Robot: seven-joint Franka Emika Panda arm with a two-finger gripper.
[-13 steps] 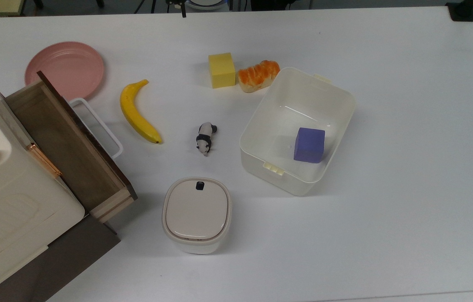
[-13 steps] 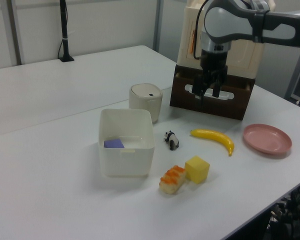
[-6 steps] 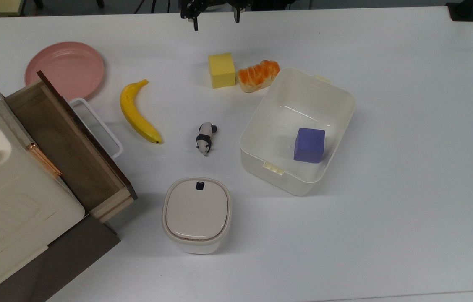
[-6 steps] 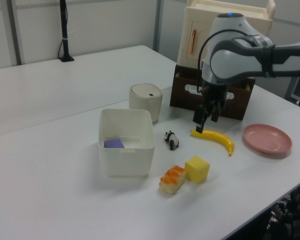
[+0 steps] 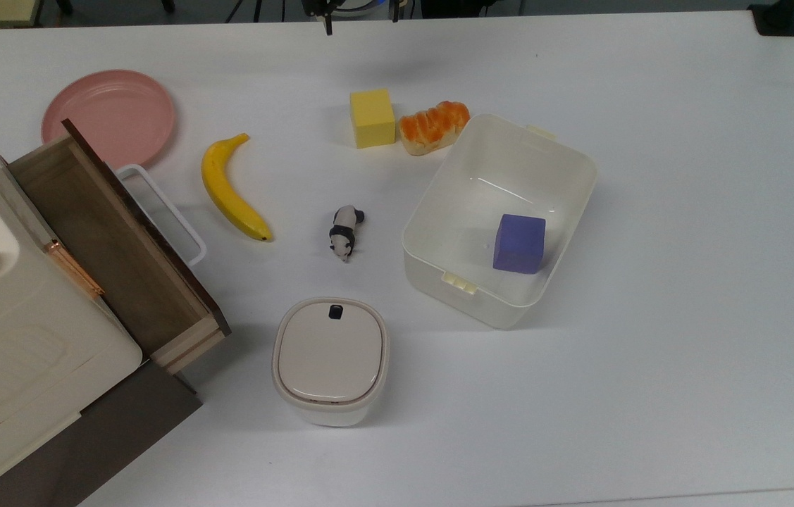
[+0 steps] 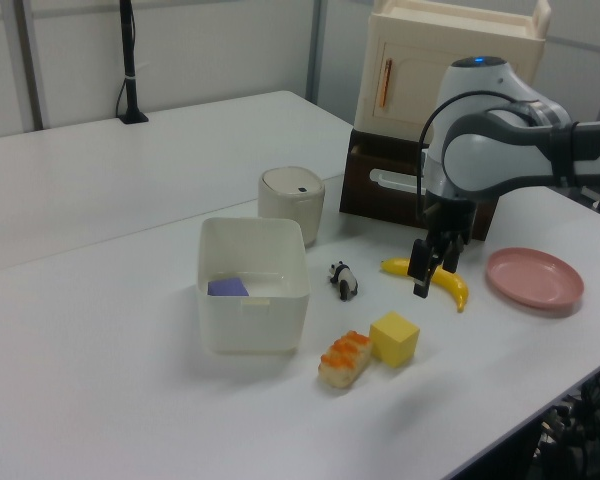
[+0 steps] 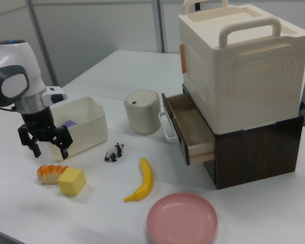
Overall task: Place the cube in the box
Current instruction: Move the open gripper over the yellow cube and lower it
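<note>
- White desk [image 5: 685, 352]: we see our matte yellow foam cube [image 5: 372, 117] touching an orange bread roll [image 5: 433, 126], just outside the cream-white plastic box [image 5: 566, 243].
- Our gripper [image 7: 44, 145] hangs above the cube, jaws spread wide, holding nothing.

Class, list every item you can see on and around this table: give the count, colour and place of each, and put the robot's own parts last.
Plain yellow foam-like cube: 1, yellow, on the table touching the bread.
Orange bread roll: 1, orange, between cube and tub.
Cream-white plastic tub: 1, cream-white, open, centre of the table.
Purple-blue cube: 1, purple-blue, inside the tub.
Yellow banana: 1, yellow, near the plate.
Pink round plate: 1, pink, top view's upper left.
Panda figurine: 1, black-white, mid-table.
Rounded beige-lidded container: 1, near the drawer.
Brown wooden drawer: 1, pulled open.
Cream handled case: 1, atop the drawer unit.
White table: 1.
Gripper: 1, black, open, above the yellow cube.
</note>
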